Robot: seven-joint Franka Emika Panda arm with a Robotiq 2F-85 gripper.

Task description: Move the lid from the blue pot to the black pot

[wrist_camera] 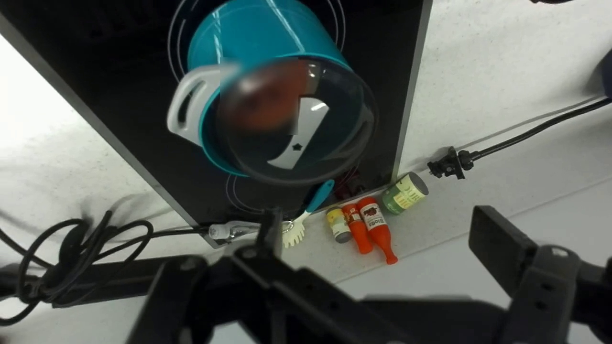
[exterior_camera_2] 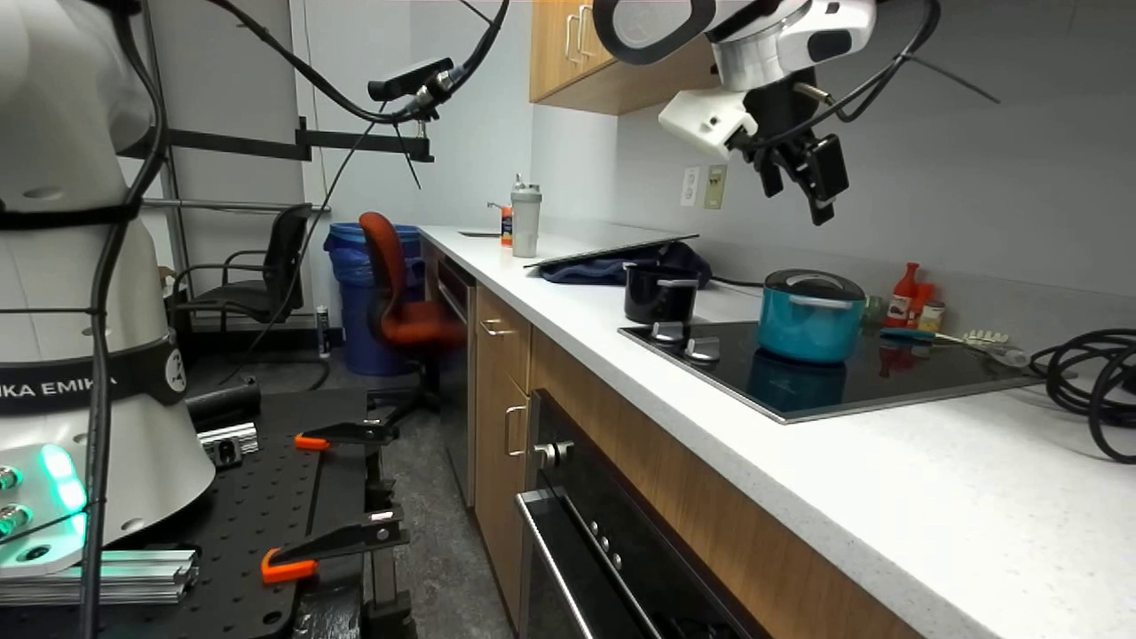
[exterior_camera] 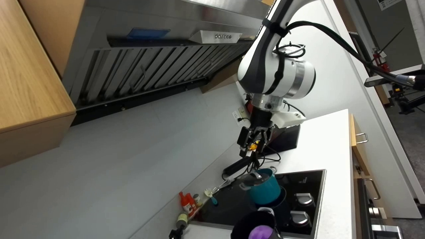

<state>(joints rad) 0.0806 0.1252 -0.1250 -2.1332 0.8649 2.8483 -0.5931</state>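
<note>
Hanging low in wrist view, claw (wrist_camera: 385,236) spread wide, nothing gripped. Lid (wrist_camera: 319,143) on blue pot (wrist_camera: 260,36), top centre. Likely step: reach; straddle lid handle (wrist_camera: 305,130) crosswise, descend slowly, pinch middle, lift level.

Lab kitchen w/ range hood (exterior_camera: 166,53), blk cooktop (exterior_camera_2: 914,373), built-in oven (exterior_camera_2: 612,541), robot base (exterior_camera_2: 106,453) on perf. table (exterior_camera_2: 257,501)

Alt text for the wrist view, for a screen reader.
A teal-blue pot with a glassy lid on it stands on a black cooktop. The open gripper, along the bottom of the frame, touches neither. Two red bottles and a teal-handled utensil are near the cooktop's edge.
</note>
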